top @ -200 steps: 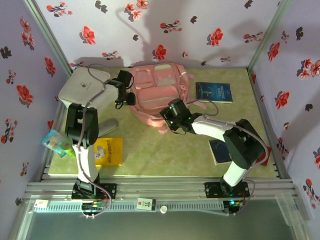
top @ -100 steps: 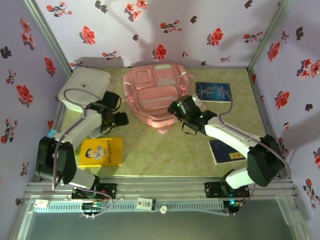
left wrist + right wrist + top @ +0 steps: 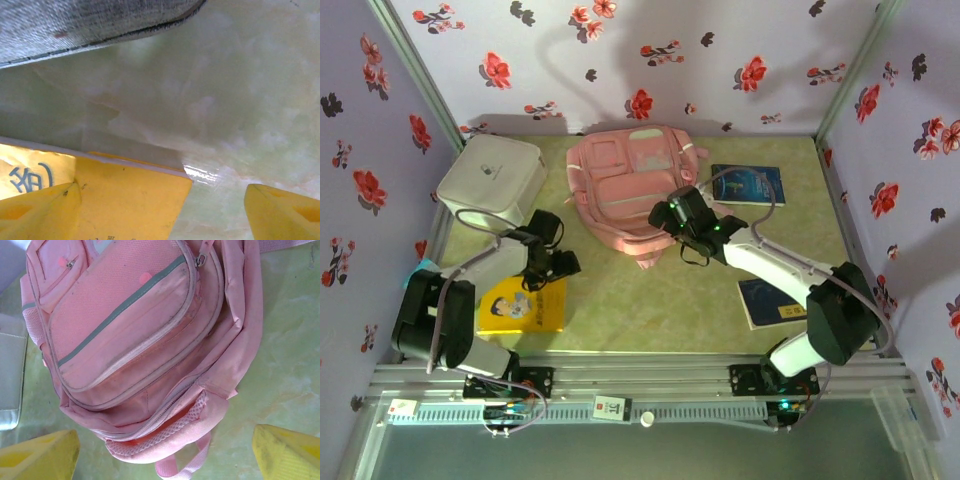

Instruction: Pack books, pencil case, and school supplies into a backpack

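The large soft pale-pink fabric backpack point(image 3: 630, 185) lies flat at the far middle of the pale green surface point(image 3: 650, 300). Its front pocket zip is drawn shut, and the partly unzipped main opening faces the right gripper point(image 3: 165, 457). None of the books is in it. The right gripper's yellow fingers point(image 3: 287, 452) are spread wide and hold nothing, poised just off the bag's near edge. The left gripper point(image 3: 162, 210) is likewise released. One finger sits over the corner of the bright yellow paperback with a cartoon figure point(image 3: 525, 305), the other over bare surface.

A white rounded-corner box point(image 3: 490, 172) sits closed in the far left corner, near the bag. One dark blue paperback point(image 3: 748, 184) lies right of the backpack, close to the far edge. Another point(image 3: 775, 302) lies near the right rail, partly under the right arm. Open room lies in the near middle, between the yellow book and the nearer blue one.
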Action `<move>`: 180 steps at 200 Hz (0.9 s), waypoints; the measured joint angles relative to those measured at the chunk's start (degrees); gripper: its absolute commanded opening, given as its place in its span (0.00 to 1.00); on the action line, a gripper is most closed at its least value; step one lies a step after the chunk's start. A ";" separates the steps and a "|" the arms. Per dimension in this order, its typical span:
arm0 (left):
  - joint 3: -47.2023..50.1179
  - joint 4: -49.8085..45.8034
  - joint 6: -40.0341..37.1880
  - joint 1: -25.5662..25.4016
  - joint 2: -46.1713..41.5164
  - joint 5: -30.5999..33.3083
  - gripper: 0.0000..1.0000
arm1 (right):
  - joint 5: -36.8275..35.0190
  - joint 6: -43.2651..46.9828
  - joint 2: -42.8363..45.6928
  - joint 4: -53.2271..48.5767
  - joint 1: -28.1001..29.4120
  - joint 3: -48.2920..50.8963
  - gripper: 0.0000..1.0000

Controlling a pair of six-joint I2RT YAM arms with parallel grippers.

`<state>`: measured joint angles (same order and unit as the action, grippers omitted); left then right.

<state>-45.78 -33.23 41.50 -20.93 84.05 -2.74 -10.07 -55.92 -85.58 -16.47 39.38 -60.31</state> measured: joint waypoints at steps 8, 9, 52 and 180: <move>0.02 0.44 0.22 -0.50 0.00 -0.11 0.85 | 0.00 0.00 -0.20 0.00 0.00 0.00 0.89; 0.04 0.50 0.24 -0.57 0.00 -0.13 0.85 | 0.00 0.00 -0.22 0.00 0.00 0.00 0.89; -0.13 5.51 2.34 -7.37 1.40 -0.98 0.85 | -0.28 -0.22 -0.39 -0.22 0.00 0.00 0.89; -7.48 7.45 5.66 -20.96 1.79 -9.57 1.00 | -1.51 3.80 7.15 -2.47 -0.11 5.16 0.86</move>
<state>-53.25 -25.78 47.16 -41.89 85.84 -12.32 -11.57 -52.12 -78.43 -18.94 39.27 -55.16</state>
